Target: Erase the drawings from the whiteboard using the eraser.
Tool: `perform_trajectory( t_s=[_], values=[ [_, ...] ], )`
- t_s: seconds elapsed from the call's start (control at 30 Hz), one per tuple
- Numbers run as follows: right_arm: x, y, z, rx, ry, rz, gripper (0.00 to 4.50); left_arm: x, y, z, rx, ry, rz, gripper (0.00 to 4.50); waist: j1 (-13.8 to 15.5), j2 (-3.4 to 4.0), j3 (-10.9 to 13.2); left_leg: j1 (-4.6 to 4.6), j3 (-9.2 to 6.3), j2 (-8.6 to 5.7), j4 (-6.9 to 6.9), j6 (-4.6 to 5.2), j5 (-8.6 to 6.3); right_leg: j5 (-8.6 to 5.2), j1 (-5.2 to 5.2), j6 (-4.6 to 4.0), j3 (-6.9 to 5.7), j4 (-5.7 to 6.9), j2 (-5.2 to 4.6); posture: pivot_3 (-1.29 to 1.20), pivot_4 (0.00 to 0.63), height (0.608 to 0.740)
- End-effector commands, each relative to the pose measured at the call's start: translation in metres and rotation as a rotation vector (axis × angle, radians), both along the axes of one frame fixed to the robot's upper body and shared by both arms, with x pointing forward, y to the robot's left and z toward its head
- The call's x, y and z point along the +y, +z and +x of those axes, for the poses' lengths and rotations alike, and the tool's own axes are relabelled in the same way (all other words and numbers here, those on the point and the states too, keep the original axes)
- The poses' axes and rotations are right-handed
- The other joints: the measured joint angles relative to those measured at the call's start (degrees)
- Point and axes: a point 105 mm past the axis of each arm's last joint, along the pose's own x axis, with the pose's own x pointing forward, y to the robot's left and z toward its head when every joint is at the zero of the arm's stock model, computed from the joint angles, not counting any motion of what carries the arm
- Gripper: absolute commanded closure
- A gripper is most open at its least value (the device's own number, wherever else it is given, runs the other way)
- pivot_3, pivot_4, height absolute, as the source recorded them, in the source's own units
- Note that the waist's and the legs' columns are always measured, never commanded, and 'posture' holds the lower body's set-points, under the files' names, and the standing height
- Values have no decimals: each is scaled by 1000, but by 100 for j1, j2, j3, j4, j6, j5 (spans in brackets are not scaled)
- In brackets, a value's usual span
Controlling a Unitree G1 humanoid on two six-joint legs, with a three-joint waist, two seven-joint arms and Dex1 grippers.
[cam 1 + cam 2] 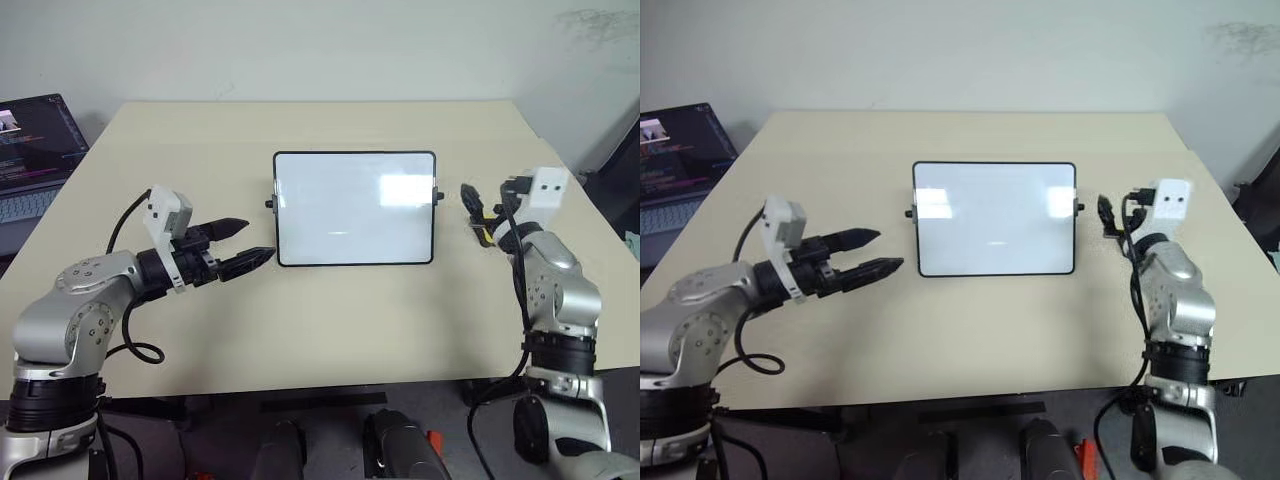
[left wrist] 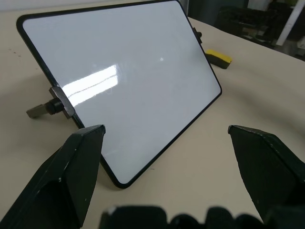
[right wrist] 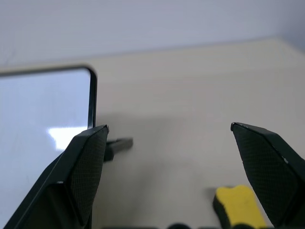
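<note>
The whiteboard (image 1: 355, 208) stands propped in the middle of the beige table, its face white with glare patches. No drawings are to be seen on it. The yellow eraser (image 3: 238, 202) lies flat on the table just beyond the board's right side, also seen past the board's far corner as the eraser (image 2: 218, 58). My right gripper (image 3: 169, 129) hovers over the eraser, open, with nothing between its fingers. My left gripper (image 1: 258, 240) is open and empty, pointing at the board's lower left corner from a short distance.
A laptop (image 1: 35, 150) with a lit screen sits off the table's far left. The table (image 1: 330, 330) has bare surface in front of and behind the board. Small black knobs stick out of the board's short sides.
</note>
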Motion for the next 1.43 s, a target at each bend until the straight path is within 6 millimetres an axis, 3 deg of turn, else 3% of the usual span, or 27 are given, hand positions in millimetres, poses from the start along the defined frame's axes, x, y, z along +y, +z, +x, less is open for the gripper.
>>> perform_trajectory(
  t_s=[0.03,0.13,0.2,0.3,0.47,0.63,0.8,1.1,1.43],
  values=[
    [10,16,-18,-152,-22,-16,24,3,13,5,-95,49,-2,0,0,0,0,1,1,0,0,0,0,0,0,0,1,1,0,0,150,740],
    [29,-7,-30,-157,-9,-104,24,1,12,9,-116,83,-18,0,-3,0,-2,6,4,0,0,0,0,0,2,0,6,3,0,0,150,740],
    [41,-30,-36,-117,23,-99,24,-1,8,12,-124,112,-36,0,-6,-1,-3,13,5,1,-1,0,0,0,7,0,5,0,0,0,150,740],
    [52,-48,-43,-90,50,-106,24,-6,4,16,-140,158,-56,0,-6,0,-2,16,9,1,1,-1,0,0,7,0,11,6,0,0,150,740],
    [39,-56,-45,-78,-26,-79,24,-10,5,26,-213,348,-138,0,14,-1,-3,18,6,-1,27,-1,0,2,21,2,10,6,-1,0,150,740],
    [34,-65,-49,-60,-42,-55,24,-8,-5,22,-241,548,-217,0,21,-2,-3,18,4,-3,45,-1,-1,7,35,10,12,3,-2,0,150,740],
    [32,-75,-50,-28,-52,-32,24,4,-37,14,-180,702,-203,0,9,-1,-4,41,3,-1,48,-1,-1,4,56,-1,12,7,2,0,150,740],
    [36,-87,-52,-1,-35,-51,24,3,-72,13,-148,770,-133,0,12,-2,-4,71,7,-4,59,-1,-1,-11,96,-24,20,-12,0,0,150,740],
    [37,-89,-53,1,-39,-52,24,5,-93,16,-122,823,-86,0,15,-2,-4,69,6,-4,50,-1,-2,-12,93,-24,18,-15,0,0,150,740]
  ],
)
